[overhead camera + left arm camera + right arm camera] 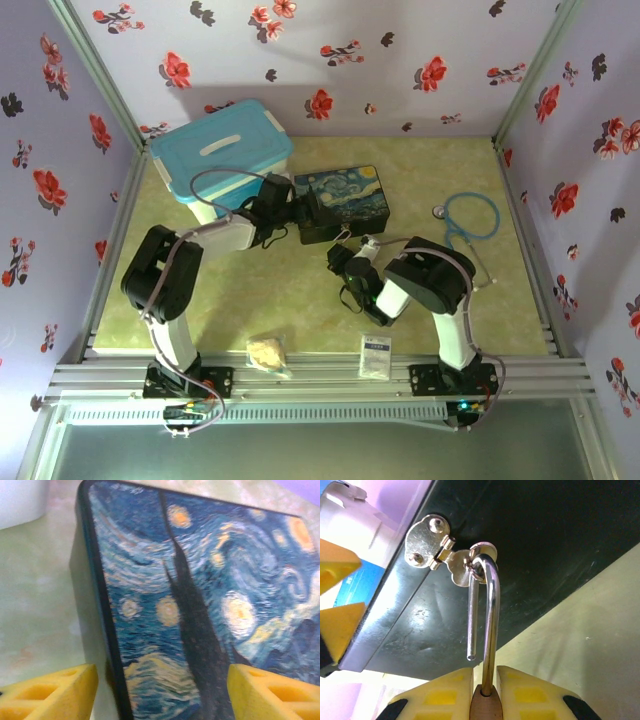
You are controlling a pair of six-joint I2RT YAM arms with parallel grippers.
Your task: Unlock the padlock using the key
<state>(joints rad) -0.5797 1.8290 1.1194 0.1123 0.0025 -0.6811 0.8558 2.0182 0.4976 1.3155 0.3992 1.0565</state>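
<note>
The brass padlock sits between the yellow fingers of my right gripper, which is shut on its body. Its silver shackle stands open, one end free in the air. The bend of the shackle still hangs through the hasp ring on the front of the dark starry-night tin. My left gripper hovers open over the tin's left end, one finger beside the tin's edge and the other over the painted lid. The key is hidden.
A light-blue lidded box stands behind the tin at the back left. A blue stethoscope lies at the right. Near the front edge lie a small white packet and a crumpled pale lump.
</note>
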